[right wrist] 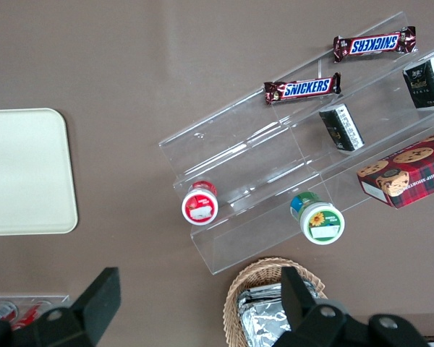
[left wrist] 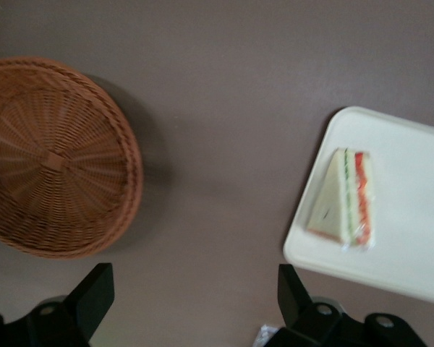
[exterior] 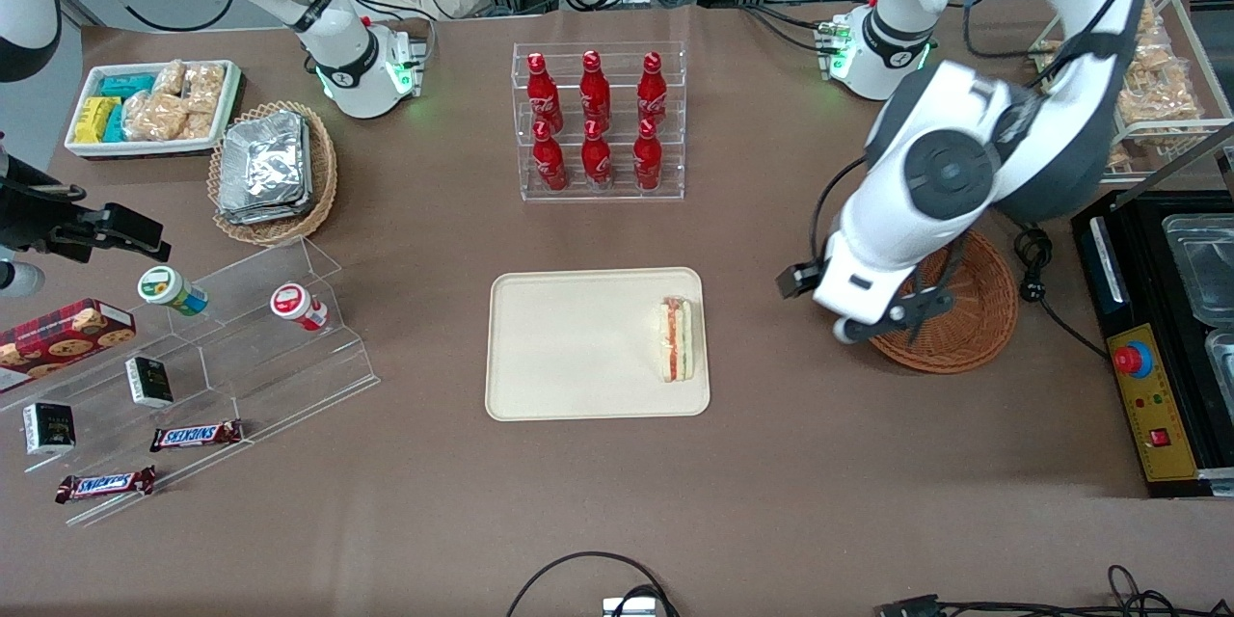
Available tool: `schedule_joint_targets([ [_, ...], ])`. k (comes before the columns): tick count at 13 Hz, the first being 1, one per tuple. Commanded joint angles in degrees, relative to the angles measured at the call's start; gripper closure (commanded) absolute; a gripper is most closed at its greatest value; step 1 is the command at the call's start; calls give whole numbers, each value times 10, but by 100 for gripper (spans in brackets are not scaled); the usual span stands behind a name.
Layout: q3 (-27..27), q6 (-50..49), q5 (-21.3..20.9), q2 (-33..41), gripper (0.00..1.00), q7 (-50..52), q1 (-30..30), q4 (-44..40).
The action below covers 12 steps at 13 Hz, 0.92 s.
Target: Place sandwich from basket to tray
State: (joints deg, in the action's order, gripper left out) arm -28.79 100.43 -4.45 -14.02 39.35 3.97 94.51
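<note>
The sandwich [exterior: 677, 339] [left wrist: 345, 199] lies flat on the cream tray [exterior: 578, 347] [left wrist: 412, 210], close to the tray's edge that faces the basket. Its red and green filling layers show along one side. The reddish-brown wicker basket [exterior: 976, 318] [left wrist: 58, 159] stands toward the working arm's end of the table, and nothing shows in it. My left gripper [exterior: 911, 313] [left wrist: 194, 296] hangs open above the table, by the basket's rim that faces the tray. Only bare table shows between its fingers.
A clear rack of red bottles [exterior: 598, 120] stands farther from the front camera than the tray. A black machine with a red button [exterior: 1152, 347] sits beside the basket. A clear stepped stand [exterior: 207, 366], a tan foil-pack basket [exterior: 327, 176] and a white snack bin [exterior: 149, 106] lie toward the parked arm's end.
</note>
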Motion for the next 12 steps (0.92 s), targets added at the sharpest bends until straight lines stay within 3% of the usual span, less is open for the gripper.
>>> schedule_joint_targets([
  [1,70,32,33,135,0,-112,0,137],
  [4,188,16,44,169,0,-232,-59,159],
  [8,213,-34,44,153,0,-346,-35,96],
  [12,211,-94,33,62,0,-363,-33,-46],
])
